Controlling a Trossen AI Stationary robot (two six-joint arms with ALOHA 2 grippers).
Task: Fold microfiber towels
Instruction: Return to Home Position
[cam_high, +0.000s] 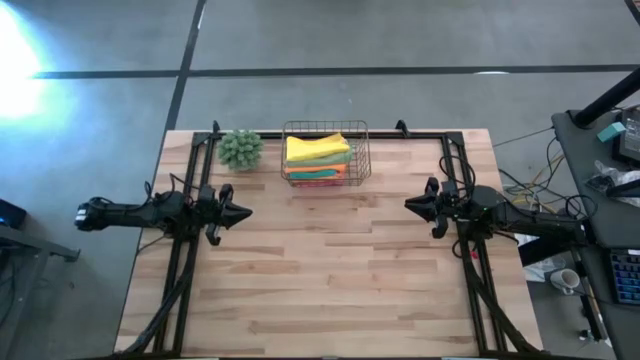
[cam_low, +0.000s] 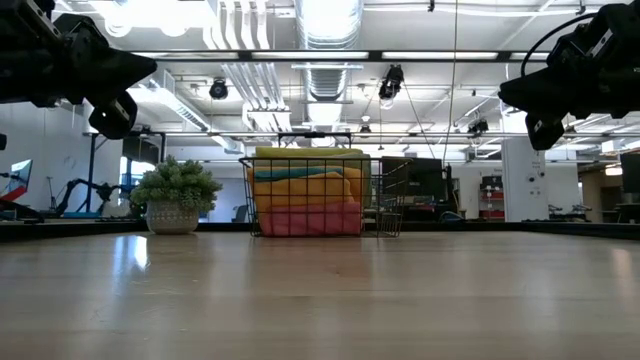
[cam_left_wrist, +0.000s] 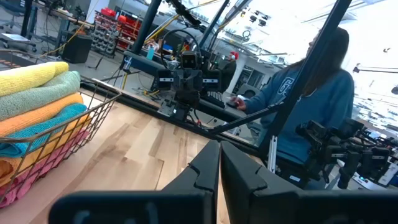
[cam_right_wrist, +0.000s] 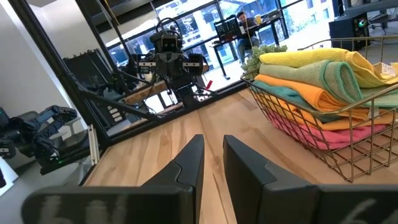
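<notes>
The table (cam_high: 330, 280) is carrying a wire basket (cam_high: 367, 150) at its far edge, the folded towels (cam_high: 318, 148) lying stacked inside. Both arms are hovering empty above the table's sides: left gripper (cam_high: 245, 212) pinched together, right gripper (cam_high: 410, 204) slightly parted.

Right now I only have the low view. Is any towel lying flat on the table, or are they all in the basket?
Observer: From above, the only towels I see are stacked in the basket, with a yellow one on top.
Operator: Where do the arms sit relative to it?
Observer: The left gripper and right gripper point at each other across the table. Both are apart from the basket and on your side of it.
Operator: Anyone close by?
Observer: The left wrist view shows a person in a blue sweatshirt beyond the table's edge.
</notes>
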